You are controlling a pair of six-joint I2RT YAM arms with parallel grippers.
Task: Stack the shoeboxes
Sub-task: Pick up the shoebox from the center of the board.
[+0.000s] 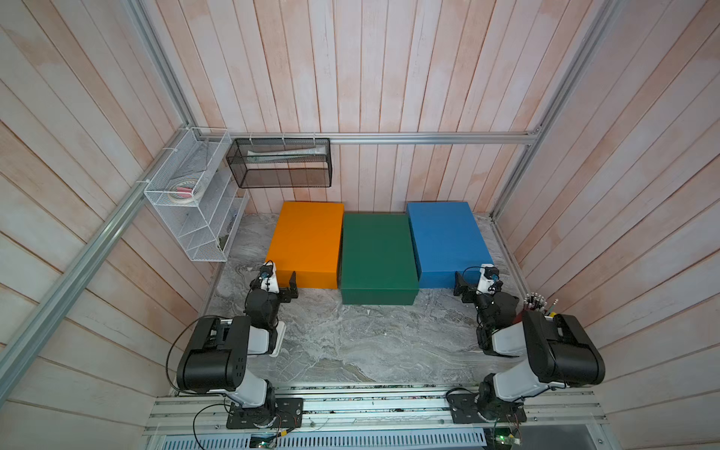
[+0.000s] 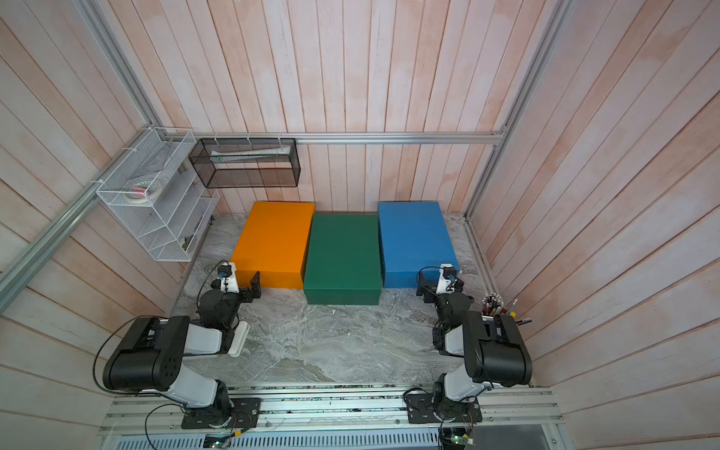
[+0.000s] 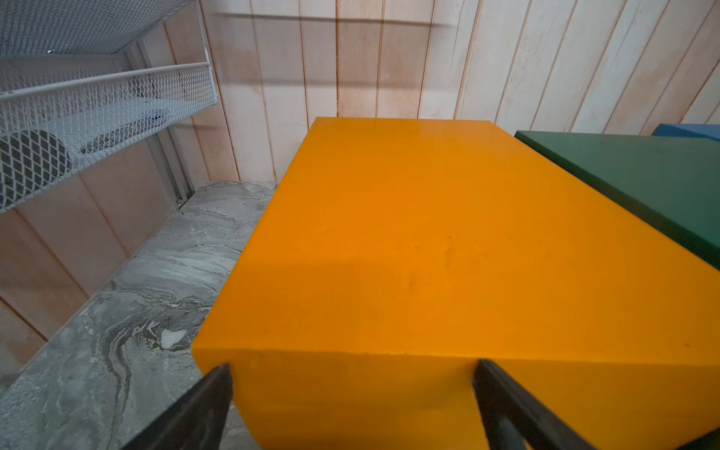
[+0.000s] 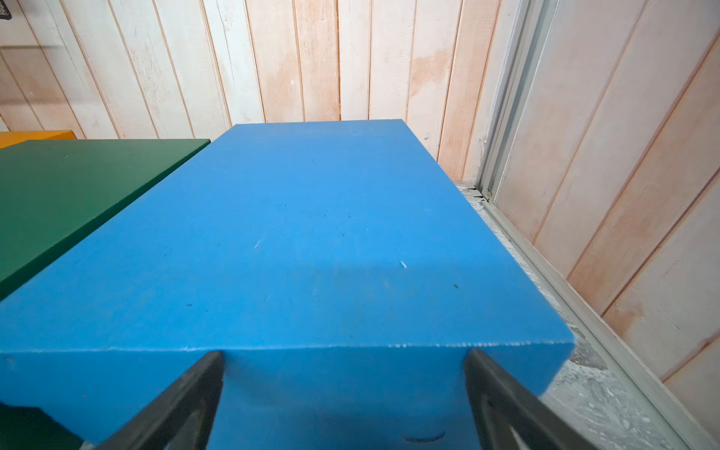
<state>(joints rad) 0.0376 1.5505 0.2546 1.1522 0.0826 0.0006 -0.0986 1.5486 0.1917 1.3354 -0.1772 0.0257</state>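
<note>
between orange box (image 1: 306, 241) and blue box (image 1: 448, 237), green box (image 1: 376, 253) juts forward.

Staged robot test cell, plank walls (image 1: 389, 70), aluminium frame rail (image 1: 428, 137), marble-look tabletop (image 1: 350, 343), wall-hung wire rack (image 1: 183, 210)

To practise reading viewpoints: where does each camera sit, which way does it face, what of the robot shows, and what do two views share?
Both top views: high above the robot, looking down at the orange shoebox, green shoebox and blue shoebox in a row; left arm and right arm show.
Left wrist: at the orange shoebox's near end, facing the back wall; open left gripper shows.
Right wrist: likewise at the blue shoebox; open right gripper shows.
Shared: both wrist views include the green shoebox.
</note>
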